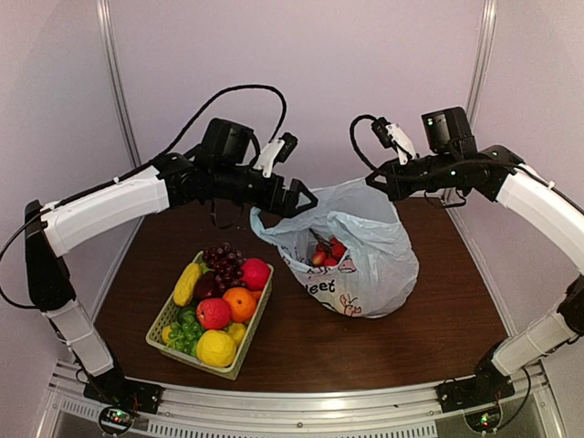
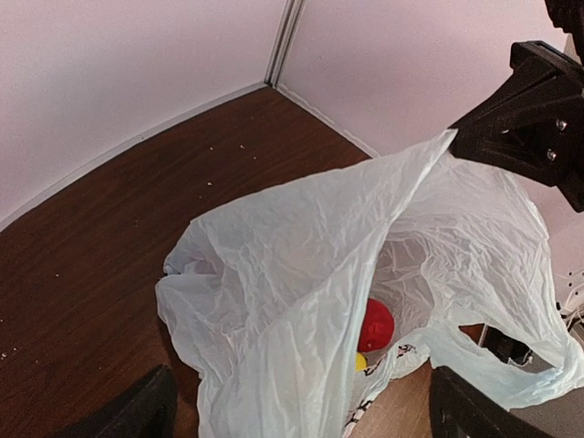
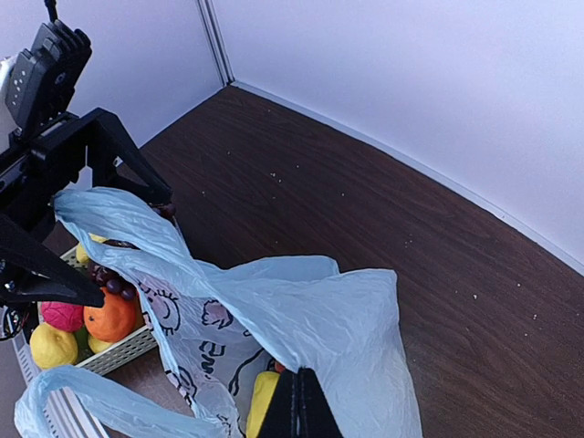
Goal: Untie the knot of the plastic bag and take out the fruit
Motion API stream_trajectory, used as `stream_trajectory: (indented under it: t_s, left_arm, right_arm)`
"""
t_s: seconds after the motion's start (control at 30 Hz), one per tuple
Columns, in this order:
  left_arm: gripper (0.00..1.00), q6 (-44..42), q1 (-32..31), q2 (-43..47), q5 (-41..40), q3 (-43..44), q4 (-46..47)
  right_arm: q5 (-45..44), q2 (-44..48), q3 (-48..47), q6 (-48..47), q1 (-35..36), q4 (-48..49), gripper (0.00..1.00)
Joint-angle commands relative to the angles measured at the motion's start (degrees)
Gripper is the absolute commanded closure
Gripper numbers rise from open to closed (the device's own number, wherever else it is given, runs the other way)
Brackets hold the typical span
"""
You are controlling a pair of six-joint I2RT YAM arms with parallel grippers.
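The pale blue plastic bag (image 1: pixel 365 260) stands on the table with its mouth held wide; no knot shows. Red fruit (image 1: pixel 330 253) lies inside. My right gripper (image 1: pixel 381 185) is shut on the bag's right rim and holds it up. In the right wrist view the shut gripper (image 3: pixel 299 408) pinches the film beside a yellow fruit (image 3: pixel 261 401). My left gripper (image 1: pixel 304 201) hangs open at the bag's left rim. In the left wrist view the film of the bag (image 2: pixel 292 274) lies between the wide fingers (image 2: pixel 137 411), with a red fruit (image 2: pixel 376 324) deep inside.
A green basket (image 1: pixel 157 330) full of fruit sits at the front left of the brown table (image 1: pixel 429 338), close to the bag. Pale walls close the table in at the back and on both sides.
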State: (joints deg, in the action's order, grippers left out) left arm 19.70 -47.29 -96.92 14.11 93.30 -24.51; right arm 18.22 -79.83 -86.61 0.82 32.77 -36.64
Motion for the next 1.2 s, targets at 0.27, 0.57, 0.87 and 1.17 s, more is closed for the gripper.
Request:
stream_trajectory:
  t_s: [0.27,0.57,0.87,1.17]
  left_arm:
    - [0.90,-1.0,0.3,-3.4,4.5,3.6,0.9]
    - [1.00,2.5,0.3,1.2,4.6,-4.3,8.0]
    - [1.00,3.8,0.3,2.2,4.7,-5.8,8.7]
    - [1.00,4.2,0.3,2.7,5.1,-6.2,8.9]
  right_arm:
    - [-4.2,1.8,0.2,2.5,0.4,0.8,1.00]
    - [-4.4,5.5,-1.9,8.0,2.7,0.5,0.31]
    - [-7.2,6.5,0.3,12.6,11.4,0.0,0.55]
    - [-10.6,-1.9,-0.6,15.6,16.7,0.4,0.38]
